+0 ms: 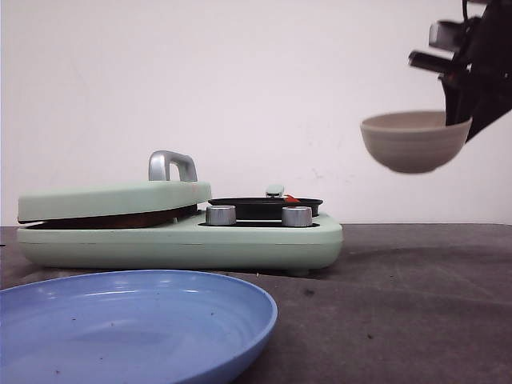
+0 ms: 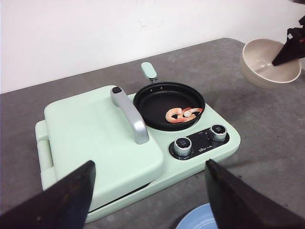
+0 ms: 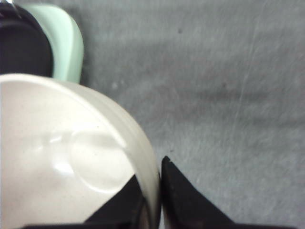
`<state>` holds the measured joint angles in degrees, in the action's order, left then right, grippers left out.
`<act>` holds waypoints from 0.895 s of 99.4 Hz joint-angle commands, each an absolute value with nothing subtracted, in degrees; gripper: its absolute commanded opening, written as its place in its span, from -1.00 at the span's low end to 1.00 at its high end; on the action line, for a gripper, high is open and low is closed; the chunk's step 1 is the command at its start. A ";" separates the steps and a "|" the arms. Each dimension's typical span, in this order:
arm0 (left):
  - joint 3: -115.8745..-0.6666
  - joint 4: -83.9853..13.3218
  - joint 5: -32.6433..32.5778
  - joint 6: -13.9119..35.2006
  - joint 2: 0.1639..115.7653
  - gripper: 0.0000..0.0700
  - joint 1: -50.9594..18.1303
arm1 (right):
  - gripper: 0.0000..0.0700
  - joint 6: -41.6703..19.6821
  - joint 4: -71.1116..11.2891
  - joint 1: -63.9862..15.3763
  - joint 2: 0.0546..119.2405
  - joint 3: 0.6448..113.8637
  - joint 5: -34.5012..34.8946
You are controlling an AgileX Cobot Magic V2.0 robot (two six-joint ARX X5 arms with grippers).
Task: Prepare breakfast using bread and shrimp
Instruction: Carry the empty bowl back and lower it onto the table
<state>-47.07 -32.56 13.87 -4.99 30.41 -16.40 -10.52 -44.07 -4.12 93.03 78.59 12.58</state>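
Observation:
Two curled orange-pink shrimp (image 2: 183, 114) lie in the small black pan (image 2: 169, 106) of the mint-green breakfast maker (image 2: 133, 143). The maker's lid (image 1: 112, 200) is down and the bread is hidden. My right gripper (image 3: 155, 179) is shut on the rim of a beige bowl (image 1: 414, 142), held in the air to the right of the maker; the bowl (image 3: 62, 157) looks empty inside. My left gripper (image 2: 150, 183) hangs open above the maker's near side, holding nothing.
A blue plate (image 1: 132, 328) sits at the table's front left, in front of the maker. Two silver knobs (image 1: 258, 215) face the front. The lid has a silver handle (image 2: 129, 114). Dark grey table (image 1: 416, 304) lies to the right.

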 commanded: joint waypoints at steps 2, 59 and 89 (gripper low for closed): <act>-47.37 -31.79 13.96 -4.91 30.68 0.12 -16.56 | -1.00 -10.20 -43.55 -4.27 96.33 77.82 13.91; -47.37 -32.10 13.98 -4.93 30.68 0.12 -16.56 | -1.00 -10.09 -43.11 -4.36 105.86 77.49 14.50; -47.37 -31.75 13.98 -4.93 30.68 0.12 -16.56 | -1.00 -10.20 -42.87 -4.36 107.15 77.45 12.82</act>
